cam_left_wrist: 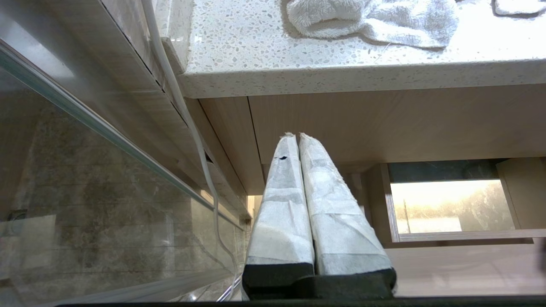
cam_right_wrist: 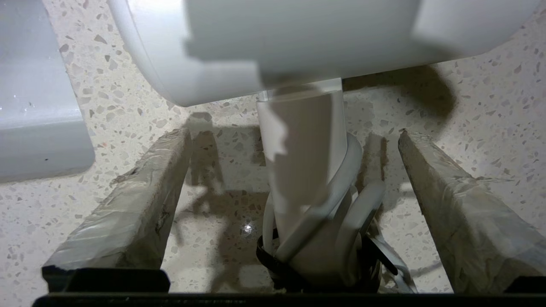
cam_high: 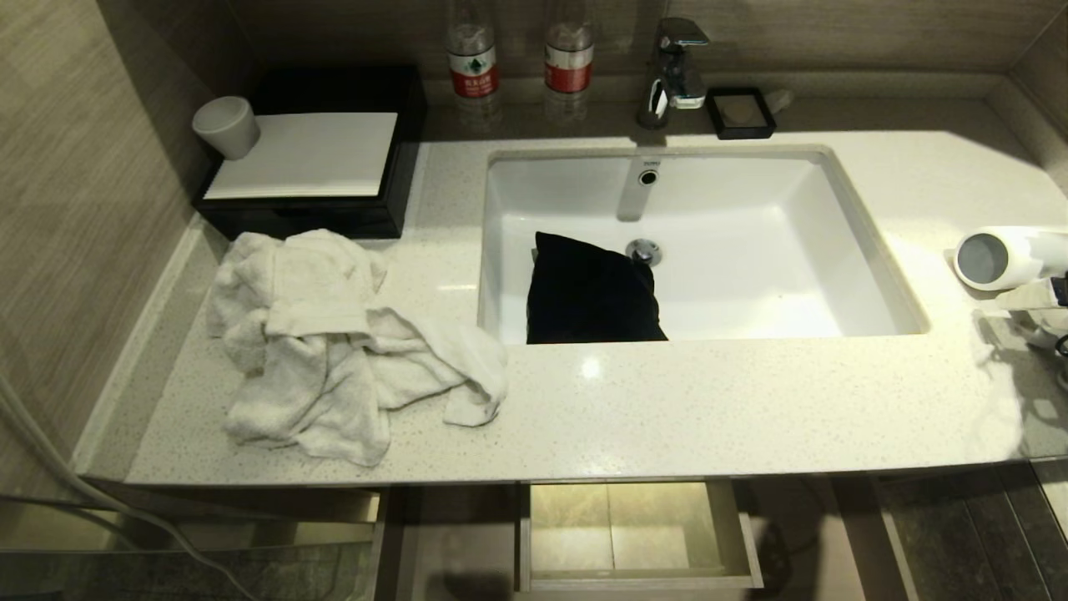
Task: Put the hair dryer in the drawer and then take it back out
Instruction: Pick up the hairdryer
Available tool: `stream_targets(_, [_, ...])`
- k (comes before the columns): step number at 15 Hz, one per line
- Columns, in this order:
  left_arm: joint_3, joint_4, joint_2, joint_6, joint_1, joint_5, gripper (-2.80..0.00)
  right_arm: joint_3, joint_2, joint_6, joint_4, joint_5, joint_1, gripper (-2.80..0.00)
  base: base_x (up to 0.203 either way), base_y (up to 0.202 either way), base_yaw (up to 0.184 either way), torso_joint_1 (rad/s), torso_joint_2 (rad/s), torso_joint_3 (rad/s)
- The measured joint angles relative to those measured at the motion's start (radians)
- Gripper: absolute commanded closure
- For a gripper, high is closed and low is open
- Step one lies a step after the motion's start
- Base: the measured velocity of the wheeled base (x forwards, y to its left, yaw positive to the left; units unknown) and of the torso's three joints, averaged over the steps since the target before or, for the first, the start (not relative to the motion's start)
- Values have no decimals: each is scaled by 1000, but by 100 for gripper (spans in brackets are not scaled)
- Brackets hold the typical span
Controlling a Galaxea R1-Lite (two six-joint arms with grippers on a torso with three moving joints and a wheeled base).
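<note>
Right wrist view: my right gripper (cam_right_wrist: 294, 136) is spread wide, its fingers (cam_right_wrist: 128, 204) straddling the hair dryer (cam_right_wrist: 298, 162) handle without touching. The dryer lies on the countertop (cam_high: 667, 401), right of the sink (cam_high: 868, 242).

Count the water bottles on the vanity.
2. Both stand at the back ledge behind the sink, left of the faucet: one bottle with a red label, the other bottle just right of it. Their tops are cut off by the frame; none seen elsewhere.
</note>
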Motion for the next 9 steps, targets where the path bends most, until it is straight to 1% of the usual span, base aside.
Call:
stream_targets(3, [0, 0, 0, 0, 0, 0, 0, -10, 24, 6, -6, 3, -7, -280, 0, 0, 0, 0, 0, 0])
stream_targets(6, [0, 0, 0, 0, 0, 0, 0, -30, 50, 48, -17, 28, -10, -280, 0, 0, 0, 0, 0, 0])
stream_targets(9, [0, 0, 0, 0, 0, 0, 0, -37, 71, 49, -37, 53, -11, -280, 0, 0, 0, 0, 0, 0])
